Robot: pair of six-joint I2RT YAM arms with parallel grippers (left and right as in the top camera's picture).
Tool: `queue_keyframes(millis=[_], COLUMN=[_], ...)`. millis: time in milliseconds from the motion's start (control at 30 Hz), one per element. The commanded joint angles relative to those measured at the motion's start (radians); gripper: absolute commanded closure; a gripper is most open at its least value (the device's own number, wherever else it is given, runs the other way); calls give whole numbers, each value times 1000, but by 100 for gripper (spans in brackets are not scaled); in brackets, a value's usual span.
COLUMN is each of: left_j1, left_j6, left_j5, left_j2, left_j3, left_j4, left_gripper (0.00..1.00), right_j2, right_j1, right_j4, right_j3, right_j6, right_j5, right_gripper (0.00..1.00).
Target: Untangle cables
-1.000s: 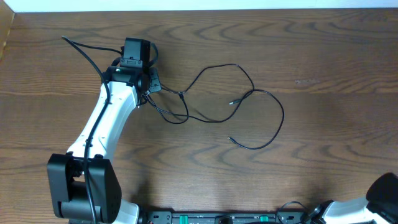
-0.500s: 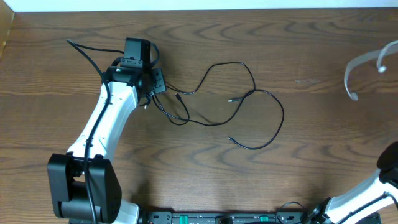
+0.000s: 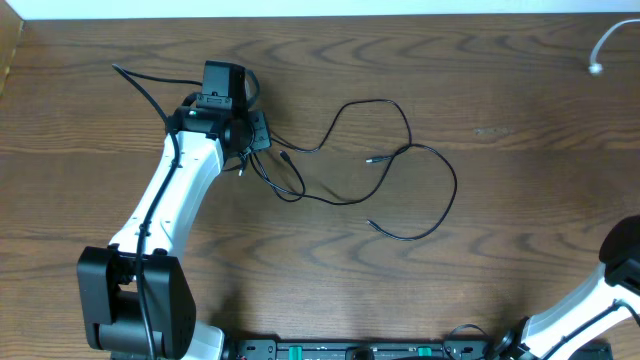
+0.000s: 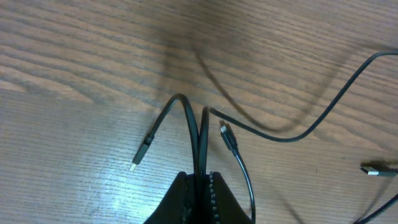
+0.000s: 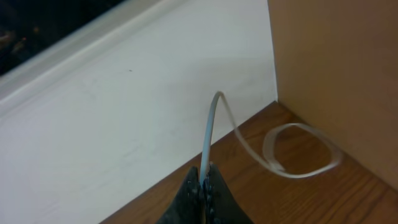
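The left gripper (image 4: 200,182) is clenched on a bend of the black cables (image 4: 198,134), left of the table's (image 3: 520,290) middle and toward the far edge. From there they sprawl rightward across the middle in loose loops, with the plug ends (image 4: 142,152) lying free on the wood. The right gripper (image 5: 203,180) is grasping the white cable (image 5: 210,121) at the far right corner, where its loose end hangs above the wood beside a brown wall (image 5: 336,62).
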Motion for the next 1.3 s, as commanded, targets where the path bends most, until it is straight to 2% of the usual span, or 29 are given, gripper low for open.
queue_keyframes(millis=[0,100,200,267,300,367,400,433,633,833,1033,1167,1200,1267], left_j1=[-2,-2,-2,-2,-2,-2,-2,-2,-2,-2,-2,-2,-2,-2], left_j6=[13,13,13,13,13,13,13,13,65,166,174,173,159,119], left_j5=[2,2,2,2,2,2,2,2,14,193,347,346,346,346], left_j2=[6,6,6,6,6,6,6,6,3,-62,-241,-363,-415,-455], left_j3=[0,0,0,0,0,0,0,0,0,2,2,2,2,2], left_j4=[3,3,3,3,3,3,3,3,15,77,165,203,201,197], left_gripper=[92,93,93,93,93,93,93,92,92,93,92,92,92,92], right_j2=[119,208,272,294,299,298,291,283,175,24,-38,-37,-37,-37], right_j1=[5,5,6,5,5,5,5,5,8,42,126,207,262,324], right_j4=[-9,-24,-44,-60,-70,-79,-81,-87,-184,-383,-598,-705,-750,-782], right_j3=[2,2,2,2,2,2,2,2,2,2,2,2,2,2], right_j6=[22,22,22,22,21,8,-1,-6,-66,-240,-369,-521,-635,-728], right_j5=[16,16,11,3,4,3,1,0,-46,-252,-470,-578,-610,-617], right_gripper=[99,98,94,74,55,24,10,1,1,1,1,1,1,1])
